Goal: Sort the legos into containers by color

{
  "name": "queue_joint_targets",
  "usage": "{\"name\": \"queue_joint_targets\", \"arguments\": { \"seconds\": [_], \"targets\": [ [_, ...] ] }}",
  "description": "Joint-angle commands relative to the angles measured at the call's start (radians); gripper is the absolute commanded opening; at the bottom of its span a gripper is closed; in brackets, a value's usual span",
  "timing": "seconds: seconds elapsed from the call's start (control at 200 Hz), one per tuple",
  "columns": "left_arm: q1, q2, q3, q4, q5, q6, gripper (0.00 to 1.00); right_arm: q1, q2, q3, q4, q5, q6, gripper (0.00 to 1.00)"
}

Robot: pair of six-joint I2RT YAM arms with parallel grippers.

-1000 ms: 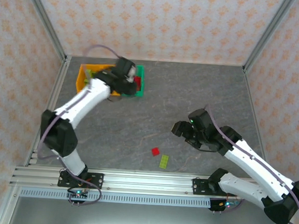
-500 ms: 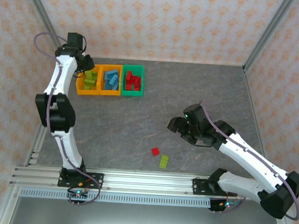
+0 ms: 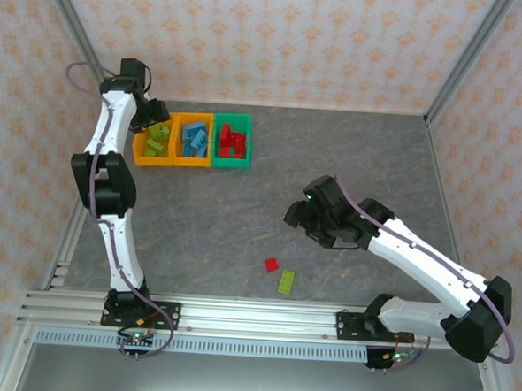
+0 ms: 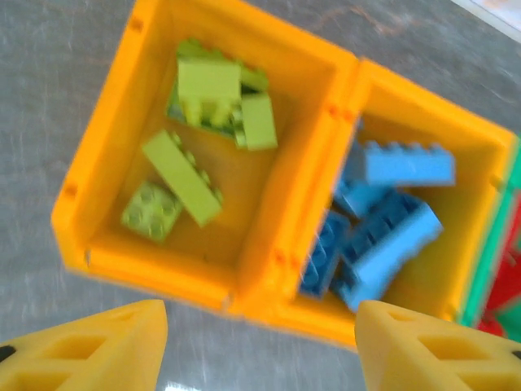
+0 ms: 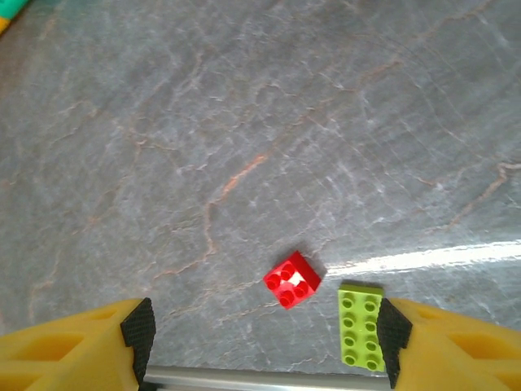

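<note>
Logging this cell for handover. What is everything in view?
left bin: one, orange-yellow, table's far left
lime bricks: several, lime green, in left bin
middle bin: one, orange-yellow, against left bin
blue bricks: several, blue, in middle bin
green bin: one, green, row's right end
red bricks: several, red, in green bin
loose red brick: one, red, table, near front edge
loose lime brick: one, lime green, beside loose red brick, apart
table: one, grey, marbled
left claw: one, yellow, open above left and middle bins
right claw: one, yellow, open above loose bricks

Top view high from near side, left wrist close over bins [image 4: 281, 213], right wrist above bricks [image 5: 291, 279], both shared overhead
</note>
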Motion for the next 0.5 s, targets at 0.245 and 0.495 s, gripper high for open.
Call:
{"name": "queue_joint_targets", "arguments": {
  "seconds": [0.245,0.495],
  "targets": [
    [-0.347,-0.544,-0.466,0.041,-0.009,0.113,0.65,0.087,0.17,-0.074,-0.002,-0.023,0.062,0.75],
    [-0.591,-0.716,-0.764,0.056,-0.015,0.087,0.66,0.18,0.279,-0.039,0.116,-0.061,-0.043,0.75]
  ]
}}
